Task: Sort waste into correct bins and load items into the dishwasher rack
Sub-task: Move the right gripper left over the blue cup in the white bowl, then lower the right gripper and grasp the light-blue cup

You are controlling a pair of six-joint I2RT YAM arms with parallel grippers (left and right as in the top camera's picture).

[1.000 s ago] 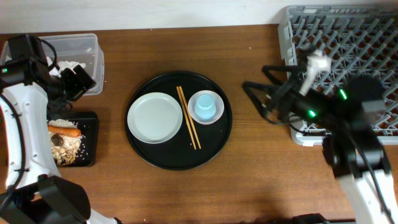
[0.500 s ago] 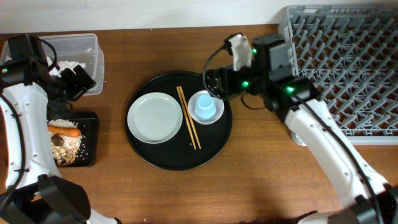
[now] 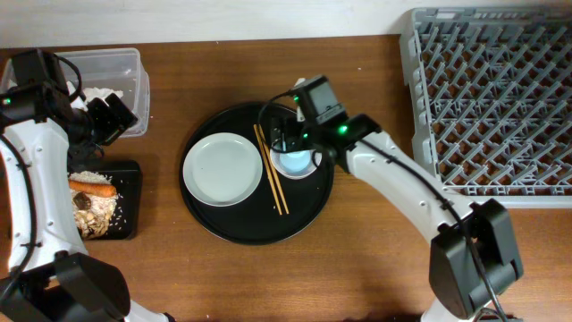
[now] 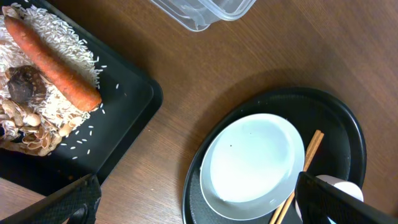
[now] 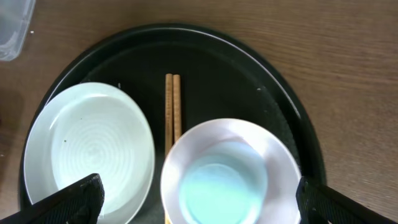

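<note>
Right end effector (image 3: 290, 148), fingers spread, hovers over the light blue cup (image 5: 217, 180) on the round black tray (image 3: 225, 225), right of the chopsticks (image 3: 271, 182) and dish (image 3: 222, 169). Left end effector (image 3: 114, 114), also spread, sits beside the clear box (image 3: 125, 67).

Both arms share one build: white tubular links between bulky black joint housings. The left arm (image 3: 20, 170) has a thin black cable (image 3: 32, 210) running along its white link. The right arm (image 3: 402, 183) shows small green lights (image 3: 340, 131) near its wrist. Seen from the wrist cameras, the fingers (image 5: 69, 200) are matte black, blunt wedges.
</note>
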